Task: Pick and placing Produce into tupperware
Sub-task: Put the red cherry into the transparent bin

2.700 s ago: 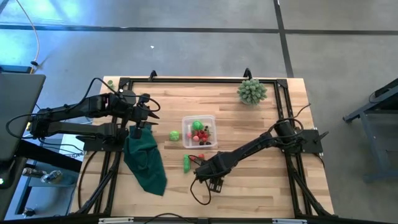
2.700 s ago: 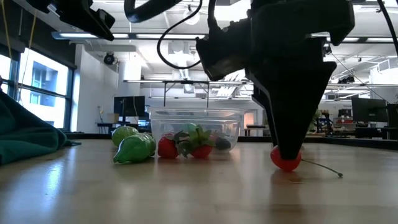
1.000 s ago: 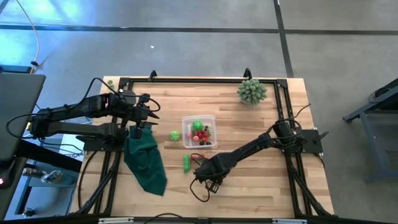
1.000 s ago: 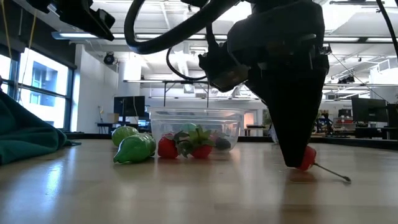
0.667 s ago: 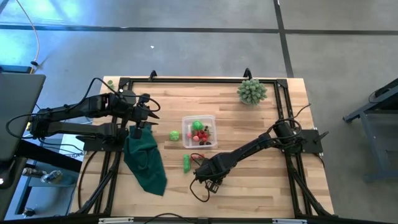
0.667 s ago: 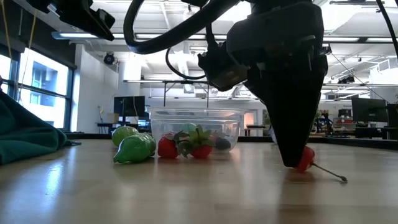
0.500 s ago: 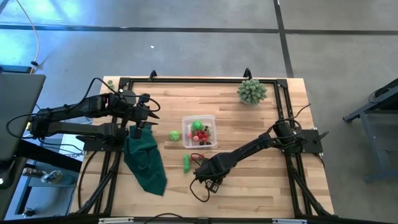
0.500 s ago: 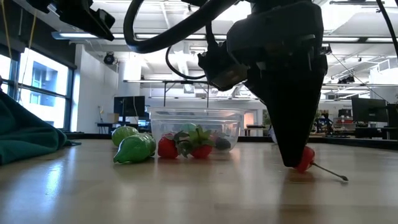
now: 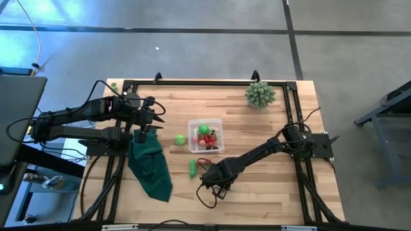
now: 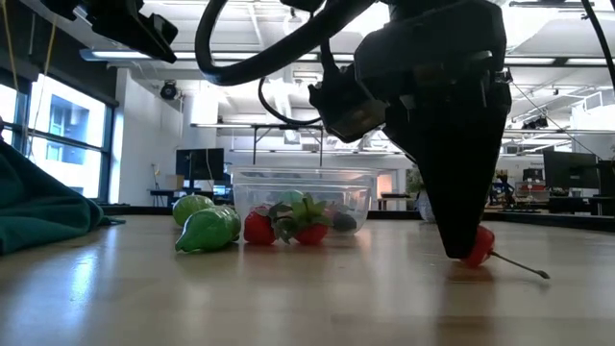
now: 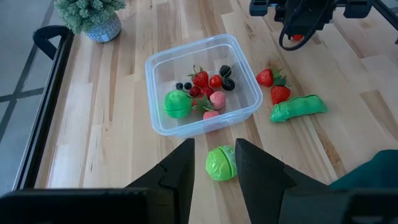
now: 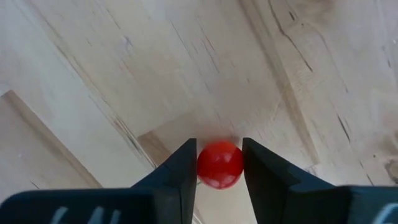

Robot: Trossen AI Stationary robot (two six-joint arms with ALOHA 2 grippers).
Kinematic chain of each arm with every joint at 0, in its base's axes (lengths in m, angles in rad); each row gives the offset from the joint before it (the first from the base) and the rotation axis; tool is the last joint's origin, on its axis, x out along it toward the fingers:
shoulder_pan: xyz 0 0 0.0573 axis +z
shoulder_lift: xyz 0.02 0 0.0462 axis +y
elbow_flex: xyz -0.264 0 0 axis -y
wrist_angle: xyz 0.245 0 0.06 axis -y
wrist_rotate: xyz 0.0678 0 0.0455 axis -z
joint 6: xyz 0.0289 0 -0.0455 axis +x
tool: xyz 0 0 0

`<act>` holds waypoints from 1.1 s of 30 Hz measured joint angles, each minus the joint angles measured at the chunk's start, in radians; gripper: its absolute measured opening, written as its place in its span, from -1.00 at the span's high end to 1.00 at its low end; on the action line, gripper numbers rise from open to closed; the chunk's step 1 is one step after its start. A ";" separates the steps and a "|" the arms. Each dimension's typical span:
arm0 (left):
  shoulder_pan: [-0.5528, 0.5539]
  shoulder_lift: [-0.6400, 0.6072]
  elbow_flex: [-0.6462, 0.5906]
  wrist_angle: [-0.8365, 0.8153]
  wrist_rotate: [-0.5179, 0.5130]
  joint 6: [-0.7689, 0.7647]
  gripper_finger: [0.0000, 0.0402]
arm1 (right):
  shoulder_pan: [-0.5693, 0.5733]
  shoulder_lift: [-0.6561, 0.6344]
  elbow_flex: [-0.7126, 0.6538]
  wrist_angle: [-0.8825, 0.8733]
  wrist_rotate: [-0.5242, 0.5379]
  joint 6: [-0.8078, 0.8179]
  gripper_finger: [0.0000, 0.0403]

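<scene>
- Grabbing a small red cherry [image 12: 219, 164] is the step in hand, I think. The right gripper [image 9: 218, 188] is low at the table [image 9: 270, 192], at about 6 o'clock from the tub [image 9: 205, 136], and its two fingers pinch the cherry between them.
- The cherry shows beside the finger tip in the low view [image 10: 478, 246], touching the wood or just above it; I cannot tell which. A thin stem [image 10: 524, 265] sticks out from it.
- The tub is clear and sits near the middle of the table. It already holds a green ball, red berries, a pink piece and dark berries [image 11: 200, 93].
- Left outside are two strawberries [image 11: 272, 86] and a long green piece [image 11: 297, 107] just beside the tub, and a round green piece [image 11: 220, 163] close to it.
- Next, I think, the right arm needs to lift the cherry, carry it toward 12 o'clock over the tub's rim, and let go. It should keep the squeeze firm, as the cherry is round and could slip out.
- The left gripper [image 11: 214, 163] waits at about 9 o'clock from the tub, above a green cloth [image 9: 151, 167], fingers apart and holding nothing.
- No words or labels can be read anywhere.
</scene>
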 joint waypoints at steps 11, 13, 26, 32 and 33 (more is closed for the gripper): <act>0.000 0.000 0.000 0.000 0.000 0.000 0.47 | 0.000 -0.004 0.062 -0.033 0.057 -0.009 0.54; 0.000 0.000 0.000 0.000 0.000 0.000 0.47 | 0.000 -0.005 0.108 -0.083 0.091 -0.020 0.54; 0.000 0.000 0.000 0.000 0.000 0.000 0.47 | -0.087 -0.004 0.597 -0.395 0.497 -0.129 0.54; 0.000 0.000 0.000 0.000 0.000 0.000 0.47 | -0.226 -0.005 0.677 -0.385 0.476 -0.218 0.54; 0.000 0.000 0.000 0.000 0.000 0.000 0.47 | -0.252 -0.005 0.670 -0.383 0.457 -0.230 0.54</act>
